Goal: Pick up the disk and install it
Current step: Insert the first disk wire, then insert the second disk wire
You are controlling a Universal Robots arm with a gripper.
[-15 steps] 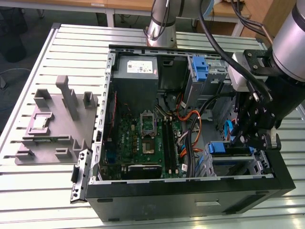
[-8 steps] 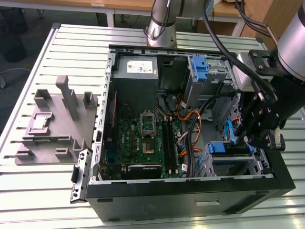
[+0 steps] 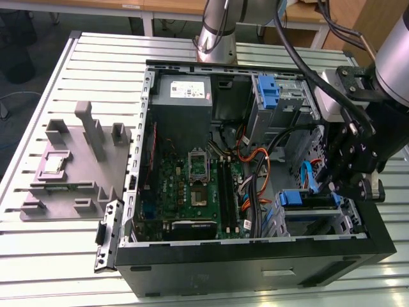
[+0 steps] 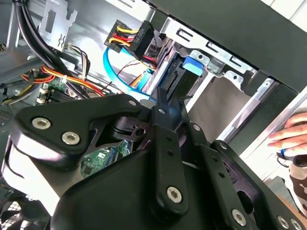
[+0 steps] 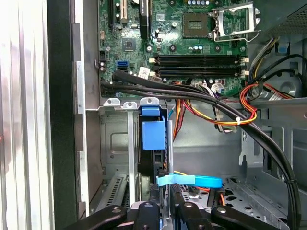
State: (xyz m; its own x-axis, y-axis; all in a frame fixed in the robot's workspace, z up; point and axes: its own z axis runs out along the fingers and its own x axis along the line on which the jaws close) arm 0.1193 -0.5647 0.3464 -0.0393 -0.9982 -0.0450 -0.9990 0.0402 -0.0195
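- The black multi-link gripper (image 3: 348, 167) hangs over the drive cage at the exterior view's right of the open black tower computer case (image 3: 255, 265); whether its fingers are apart or clamped cannot be told.
- The silver-grey hard disk with blue plastic side rails (image 5: 153, 143) stands on edge in its metal bay slot, just below the gripper in the first wrist view.
- A light-blue flat data cable (image 5: 189, 180) crosses near the bay.
- By the look of it, insertion is largely done; full seating is unconfirmed.

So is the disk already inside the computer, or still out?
In. The disk stands on edge in the drive cage, its blue rail between the bay walls, with the gripper right at it.
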